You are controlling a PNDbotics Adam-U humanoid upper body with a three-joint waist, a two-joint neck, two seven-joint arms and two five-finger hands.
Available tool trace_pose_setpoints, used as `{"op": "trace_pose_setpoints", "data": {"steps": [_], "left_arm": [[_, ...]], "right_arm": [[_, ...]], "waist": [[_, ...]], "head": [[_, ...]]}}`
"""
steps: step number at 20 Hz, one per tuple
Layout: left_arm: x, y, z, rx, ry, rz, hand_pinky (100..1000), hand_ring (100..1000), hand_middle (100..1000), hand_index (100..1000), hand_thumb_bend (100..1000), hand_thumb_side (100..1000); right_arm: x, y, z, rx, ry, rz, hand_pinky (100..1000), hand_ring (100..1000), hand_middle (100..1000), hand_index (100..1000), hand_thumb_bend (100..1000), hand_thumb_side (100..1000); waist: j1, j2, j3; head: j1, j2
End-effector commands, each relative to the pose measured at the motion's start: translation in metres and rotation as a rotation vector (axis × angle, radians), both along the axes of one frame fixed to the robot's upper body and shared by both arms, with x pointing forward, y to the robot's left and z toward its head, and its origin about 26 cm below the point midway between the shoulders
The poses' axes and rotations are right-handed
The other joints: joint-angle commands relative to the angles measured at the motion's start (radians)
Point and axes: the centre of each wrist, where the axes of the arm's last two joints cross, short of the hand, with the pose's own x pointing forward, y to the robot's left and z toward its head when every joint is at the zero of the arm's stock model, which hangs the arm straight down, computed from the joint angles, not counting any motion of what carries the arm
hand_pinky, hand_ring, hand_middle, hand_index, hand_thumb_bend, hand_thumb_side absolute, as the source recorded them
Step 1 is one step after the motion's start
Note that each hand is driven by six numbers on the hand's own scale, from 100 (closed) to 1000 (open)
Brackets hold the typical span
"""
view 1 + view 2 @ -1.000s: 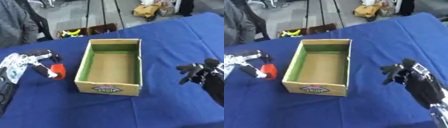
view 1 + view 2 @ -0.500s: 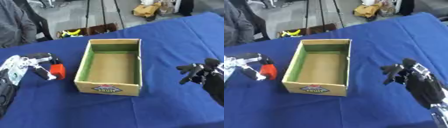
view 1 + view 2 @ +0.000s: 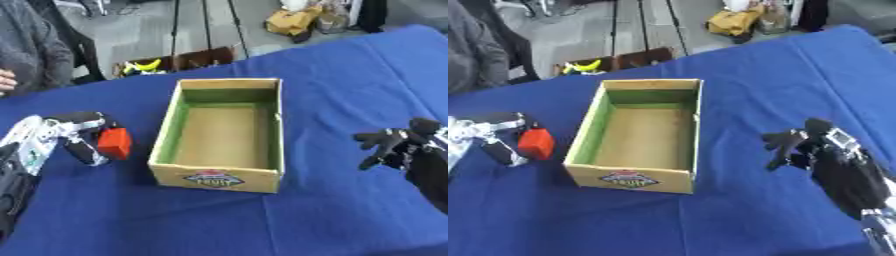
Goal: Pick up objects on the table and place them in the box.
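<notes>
Looking at the left eye view first: your left hand [image 3: 74, 134] sits at the table's left side w/ fingers curled round a small red block [image 3: 115, 142], just left of the cardboard box [image 3: 223, 172]. Box is open-topped, green inside walls, nothing visible in it. Block looks rigid, light, flat-sided, prob. not slippery; pinching two opposite faces should suit it. I can't tell if it's off the cloth yet.

Right eye view: your right hand [image 3: 798, 142] hovers right of the box, fingers spread wide, holding nothing, well apart from the block. Blue tablecloth [image 3: 710, 215] looks soft and a bit creased, so things may drag on it rather than slide. Beyond the far edge there's grey floor, tripod legs [image 3: 627, 25] and some yellowish clutter [image 3: 741, 20]. A person's sleeve shows top left, touching nothing.
</notes>
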Motion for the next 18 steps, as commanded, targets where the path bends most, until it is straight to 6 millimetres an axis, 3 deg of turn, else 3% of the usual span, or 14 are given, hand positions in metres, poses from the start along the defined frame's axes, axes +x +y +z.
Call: {"op": "trace_pose_setpoints", "data": {"steps": [1, 10, 18], "left_arm": [[0.002, 0.007, 0.016, -0.003, -0.045, 0.013, 570, 530, 552, 730, 100, 171], [0.007, -0.01, 0.066, -0.034, -0.171, -0.072, 567, 520, 539, 715, 100, 206], [0.014, -0.066, 0.103, -0.045, -0.267, -0.236, 580, 524, 541, 716, 100, 211]], "right_arm": [[0.0, -0.002, 0.009, -0.019, -0.032, 0.005, 606, 884, 614, 545, 100, 1000], [-0.001, -0.003, 0.006, -0.013, -0.022, 0.001, 606, 884, 615, 545, 100, 1000], [-0.001, -0.001, 0.004, -0.012, -0.009, 0.018, 606, 885, 615, 545, 100, 1000]], "waist": [[-0.009, -0.013, 0.0], [-0.016, -0.027, 0.006], [-0.018, -0.037, -0.013]], "head": [[0.002, -0.008], [-0.005, -0.007], [0.012, -0.012]]}}
